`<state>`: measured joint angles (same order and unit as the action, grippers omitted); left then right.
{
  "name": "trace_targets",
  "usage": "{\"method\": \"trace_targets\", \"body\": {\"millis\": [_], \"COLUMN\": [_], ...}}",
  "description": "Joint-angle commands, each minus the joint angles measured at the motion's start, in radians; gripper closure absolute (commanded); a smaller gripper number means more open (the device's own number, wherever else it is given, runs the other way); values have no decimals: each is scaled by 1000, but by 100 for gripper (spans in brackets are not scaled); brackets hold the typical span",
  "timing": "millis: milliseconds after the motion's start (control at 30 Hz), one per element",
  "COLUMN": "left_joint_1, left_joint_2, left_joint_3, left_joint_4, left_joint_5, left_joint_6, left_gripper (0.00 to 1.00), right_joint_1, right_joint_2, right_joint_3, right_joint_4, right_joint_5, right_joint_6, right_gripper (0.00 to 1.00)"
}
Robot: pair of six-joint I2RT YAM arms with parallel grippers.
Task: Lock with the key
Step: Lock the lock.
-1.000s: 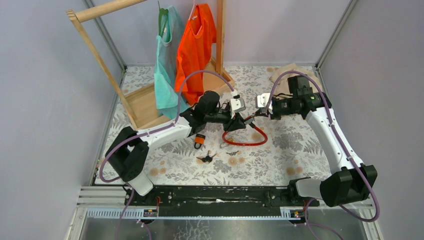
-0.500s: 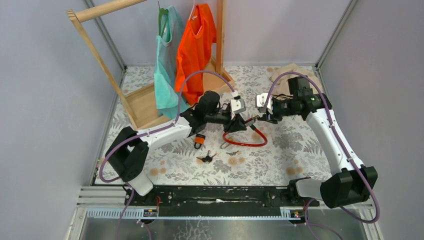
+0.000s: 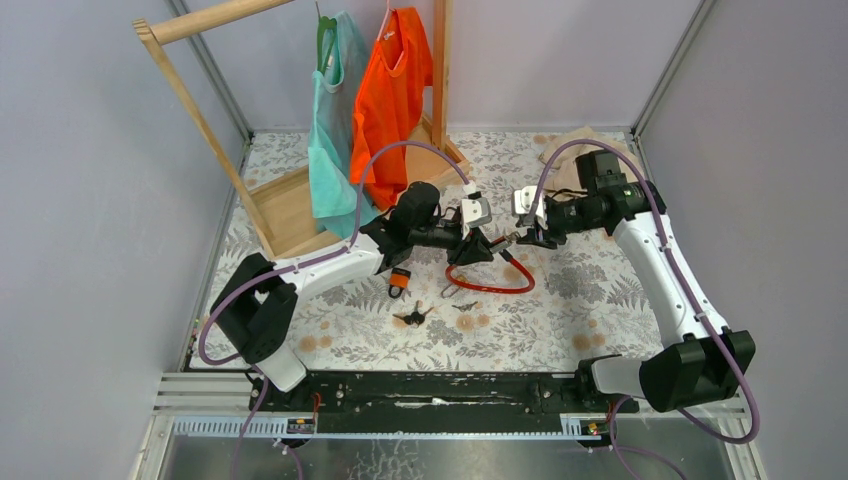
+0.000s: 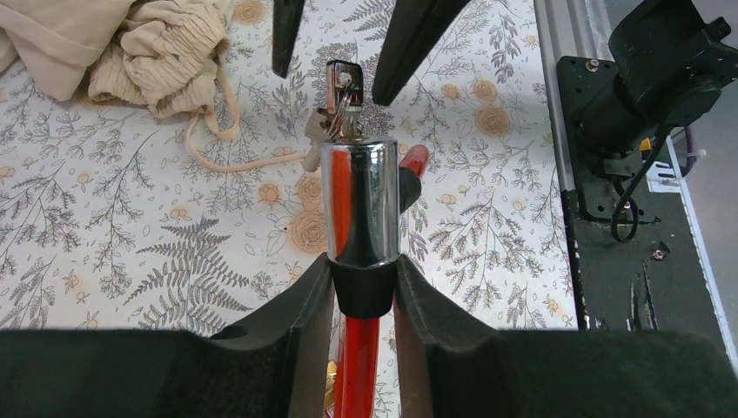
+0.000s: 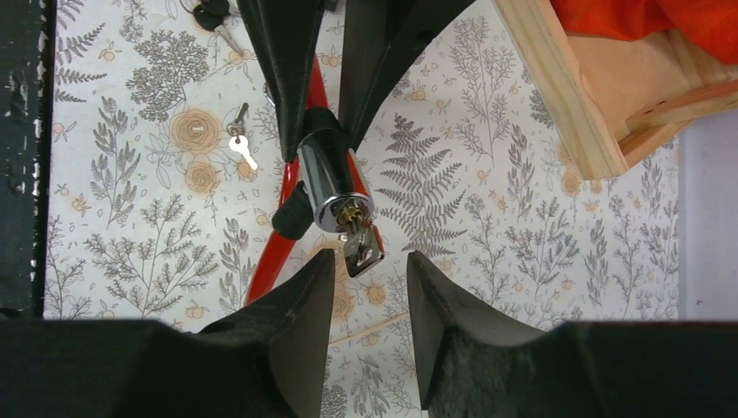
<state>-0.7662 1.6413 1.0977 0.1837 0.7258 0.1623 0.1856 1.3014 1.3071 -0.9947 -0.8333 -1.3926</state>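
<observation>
Bright, even light; soft shadows on the bench. Glare streaks the chrome lock. Near jaws blur.

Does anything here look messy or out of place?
Only small things: a crumpled beige cloth heaped in the far right corner, and a black-headed key and a small silver key lying loose on the flowered tablecloth. Nothing looks broken.

Top: overhead, from rear. Wrists: close, seemingly opposed, sharing lock.
</observation>
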Motion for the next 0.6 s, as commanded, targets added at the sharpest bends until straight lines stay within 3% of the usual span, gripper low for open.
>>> {"method": "trace_targets", "body": {"millis": [0, 300, 567], "left_joint_1": [-9, -8, -9], "left_joint_2": [13, 14, 13], "left_joint_3": [12, 11, 10], "left_joint_4": [-36, -37, -38], "left_joint_5": [9, 9, 10], "left_joint_6": [-3, -3, -4], "left_gripper": [100, 100, 100], "right_joint_1": [17, 28, 41], "right_joint_2": [3, 13, 0], "right_joint_3": [29, 29, 23], "right_joint_4": [-37, -21, 1], "right_joint_5": [-51, -54, -24], "right_joint_6": [-15, 0, -5], "right_gripper": [59, 70, 92]}}
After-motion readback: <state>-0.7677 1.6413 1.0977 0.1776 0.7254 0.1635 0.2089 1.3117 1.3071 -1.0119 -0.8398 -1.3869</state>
